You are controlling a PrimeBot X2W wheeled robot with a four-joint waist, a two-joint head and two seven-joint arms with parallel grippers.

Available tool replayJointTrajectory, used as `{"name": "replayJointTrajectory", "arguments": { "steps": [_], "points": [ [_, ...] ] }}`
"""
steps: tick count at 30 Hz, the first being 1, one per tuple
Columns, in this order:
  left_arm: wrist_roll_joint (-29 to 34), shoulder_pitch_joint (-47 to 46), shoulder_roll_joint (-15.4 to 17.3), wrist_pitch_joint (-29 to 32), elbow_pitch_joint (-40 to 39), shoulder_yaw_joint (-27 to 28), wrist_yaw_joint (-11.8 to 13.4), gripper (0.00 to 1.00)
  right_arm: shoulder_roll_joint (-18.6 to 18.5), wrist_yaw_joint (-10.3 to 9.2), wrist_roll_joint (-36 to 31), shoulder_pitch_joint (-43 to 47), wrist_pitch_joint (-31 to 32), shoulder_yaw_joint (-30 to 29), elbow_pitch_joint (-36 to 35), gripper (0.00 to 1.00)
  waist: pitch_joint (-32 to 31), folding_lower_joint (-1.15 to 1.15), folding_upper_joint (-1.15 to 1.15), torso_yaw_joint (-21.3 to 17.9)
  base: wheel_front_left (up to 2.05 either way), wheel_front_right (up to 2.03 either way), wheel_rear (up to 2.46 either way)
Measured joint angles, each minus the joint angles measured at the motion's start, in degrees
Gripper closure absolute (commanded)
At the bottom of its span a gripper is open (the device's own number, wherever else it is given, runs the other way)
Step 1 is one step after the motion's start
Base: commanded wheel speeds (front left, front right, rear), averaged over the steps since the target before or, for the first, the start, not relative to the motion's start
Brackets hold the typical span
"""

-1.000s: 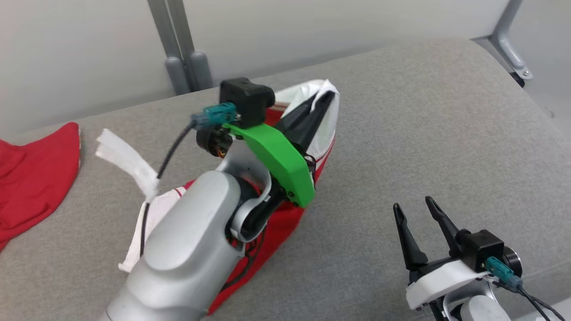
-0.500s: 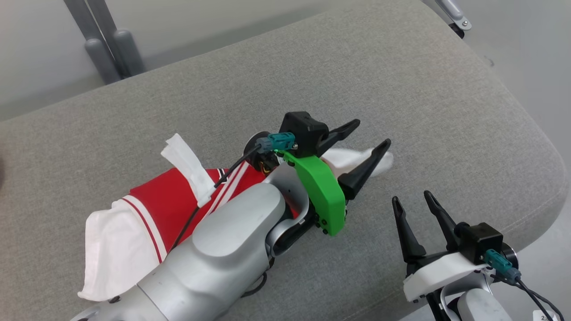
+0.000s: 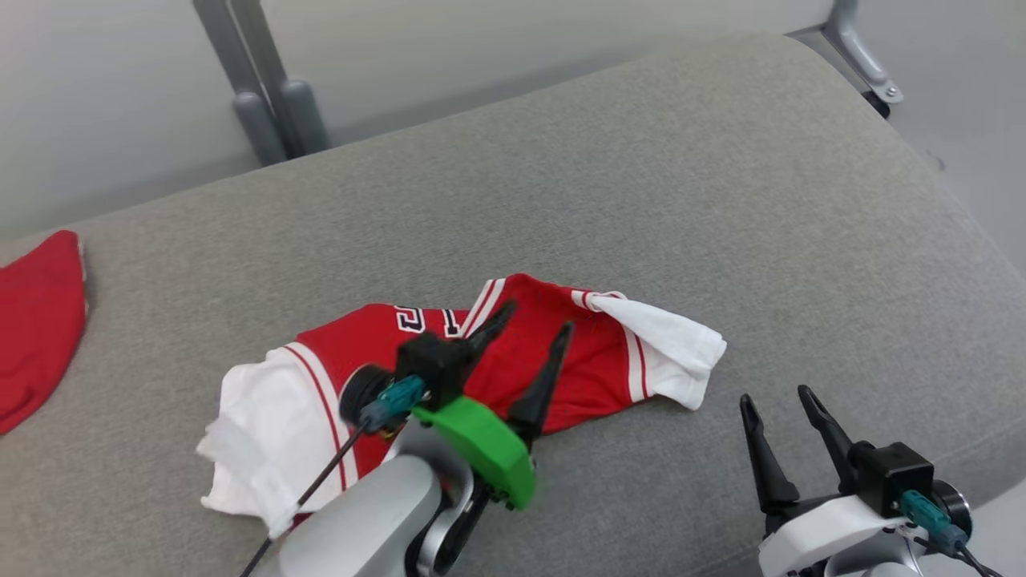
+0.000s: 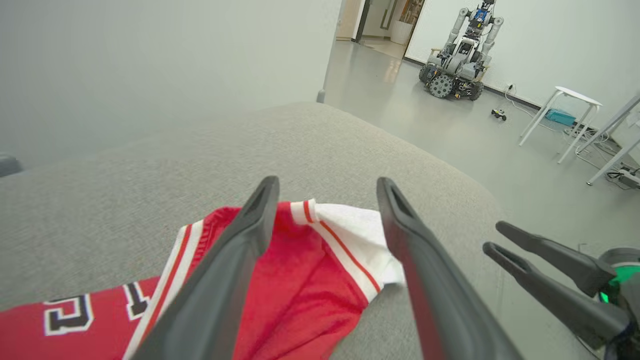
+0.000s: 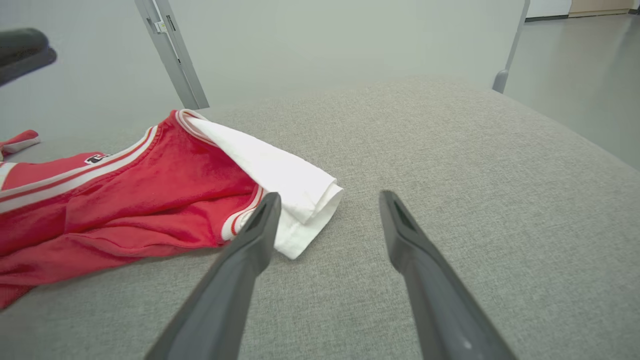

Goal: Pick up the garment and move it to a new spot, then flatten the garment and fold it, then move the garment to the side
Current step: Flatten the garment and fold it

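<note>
The garment (image 3: 597, 361), a red jersey with white sleeves and striped trim, lies crumpled on the grey cushioned surface (image 3: 641, 200). My left gripper (image 3: 539, 316) hovers open just above its red middle, nothing between the fingers. From the left wrist view the left gripper (image 4: 327, 181) frames the garment (image 4: 305, 280) and its white sleeve end. My right gripper (image 3: 775, 394) stands open at the lower right, a little right of the white sleeve. Along the right gripper (image 5: 330, 195) the garment (image 5: 150, 190) lies to the left, its white sleeve close to the left finger.
Another red cloth (image 3: 36, 320) lies at the far left. Grey metal posts (image 3: 264, 104) stand behind the surface, whose rounded edge drops off at the right. The left wrist view shows my right gripper (image 4: 493, 236), another robot (image 4: 460, 50) and a white stool (image 4: 560, 115) across the floor.
My left gripper has opened and let go of the garment, which now lies on the surface, and has drawn back above it. The head camera has shifted. The right gripper stays open.
</note>
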Motion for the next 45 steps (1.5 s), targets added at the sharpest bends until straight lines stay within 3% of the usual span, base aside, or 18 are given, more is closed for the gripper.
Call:
{"name": "replayJointTrajectory", "arguments": {
  "steps": [5,9,13,17,24,26,30,31,32,33,40,45],
  "points": [
    [5.21,9.93,4.46,-0.34,-7.86,9.07,5.65,0.0,-1.05,-0.01,-0.7,1.7,0.01,-2.04,-1.51,0.0,-1.62,0.0,0.0,4.17,0.0,0.0,0.0],
    [10.58,20.27,5.06,-0.47,-12.16,18.48,6.02,0.0,-1.44,0.0,-1.25,1.82,0.0,-2.58,-2.46,0.0,-2.64,0.0,0.0,7.38,0.0,0.0,0.0],
    [15.74,28.89,3.33,-0.47,-14.29,26.55,4.2,0.0,-1.57,0.0,-1.56,2.01,0.01,-2.54,-2.9,0.0,-3.56,0.0,0.0,9.76,0.0,0.0,0.0],
    [20.31,33.2,1.05,-0.47,-13.57,30.39,-0.14,0.0,-1.88,0.0,-1.57,2.2,0.01,-2.19,-3.15,0.0,-4.15,0.0,0.0,11.12,0.0,0.0,0.0],
    [27.38,27.72,-1.85,-0.48,-2.78,26.03,-7.49,0.0,-1.97,0.0,-1.55,0.97,0.01,-1.15,-3.31,0.0,-2.29,0.0,0.0,10.95,0.0,0.0,0.0],
    [27.66,26.18,-2.74,-0.47,0.34,25.17,-8.32,0.0,-1.83,0.0,-1.48,0.71,0.01,-0.77,-3.16,0.0,-1.85,0.0,0.0,10.31,0.0,0.0,0.0],
    [27.81,24.05,-3.26,-0.47,5.73,26.14,-7.02,0.0,-1.6,0.0,-1.34,0.31,0.01,-1.02,-3.02,0.0,-1.06,0.0,0.0,8.73,0.0,0.0,0.0],
    [27.73,23.81,-3.19,-0.47,6.9,26.55,-6.57,0.1,-1.46,0.0,-1.32,0.31,0.01,-1.15,-3.03,0.0,-0.86,0.0,0.0,8.34,0.0,0.0,0.0],
    [27.37,23.74,-3.2,-0.47,7.58,27.07,-6.25,0.87,-1.32,0.0,-1.32,0.31,0.01,-1.3,-3.05,0.0,-0.72,0.0,0.0,8.03,0.0,0.0,0.0],
    [26.98,23.69,-3.2,-0.47,8.05,27.77,-5.87,1.0,-1.23,0.0,-1.31,0.31,0.01,-1.32,-3.08,0.0,-0.56,0.0,0.0,7.64,0.0,0.0,0.0],
    [26.52,20.76,-1.47,0.9,6.97,28.46,-6.92,1.0,-0.62,0.0,-1.01,-0.37,0.01,-1.56,-3.16,0.0,1.28,0.0,0.0,5.88,0.0,0.0,0.0],
    [31.42,7.87,2.93,4.9,0.93,28.39,-6.83,1.0,-0.19,0.0,-0.57,-2.35,0.0,-0.85,-3.6,0.0,3.9,0.0,0.0,5.07,0.0,0.0,0.0]
  ]
}}
